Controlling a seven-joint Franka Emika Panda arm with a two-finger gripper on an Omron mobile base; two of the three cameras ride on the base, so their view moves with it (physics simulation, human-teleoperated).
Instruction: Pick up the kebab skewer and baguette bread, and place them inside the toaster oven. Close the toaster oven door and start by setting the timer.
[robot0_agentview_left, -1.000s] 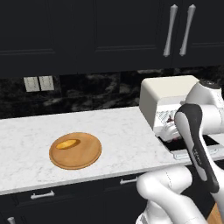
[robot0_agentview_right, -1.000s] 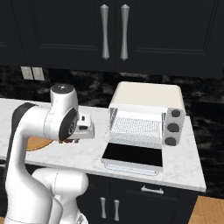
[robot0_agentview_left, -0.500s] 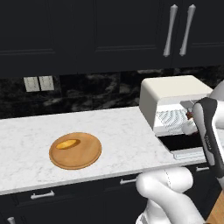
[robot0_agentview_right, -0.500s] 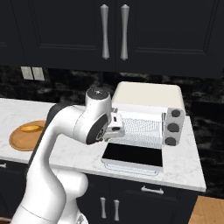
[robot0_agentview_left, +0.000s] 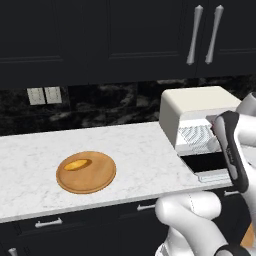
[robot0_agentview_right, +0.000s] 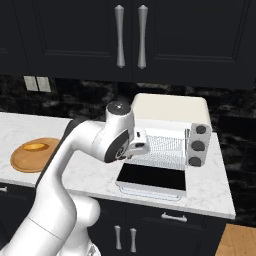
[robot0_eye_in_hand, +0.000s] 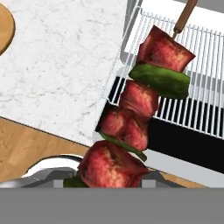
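Gripping the skewer (robot0_eye_in_hand: 144, 105) by its lower end, the gripper (robot0_eye_in_hand: 111, 177) holds it over the dropped door (robot0_agentview_right: 152, 177), tip toward the rack (robot0_eye_in_hand: 192, 78), for loading the oven (robot0_agentview_right: 170, 127); baguette (robot0_agentview_left: 77, 164) waits on the board (robot0_agentview_left: 97, 180).

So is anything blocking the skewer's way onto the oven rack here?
Nothing visible. The toaster oven door lies folded down flat, the wire rack shows bare, and the kebab skewer, held in the gripper, already points over the rack's front edge. The baguette bread sits on the wooden board, off to the side.
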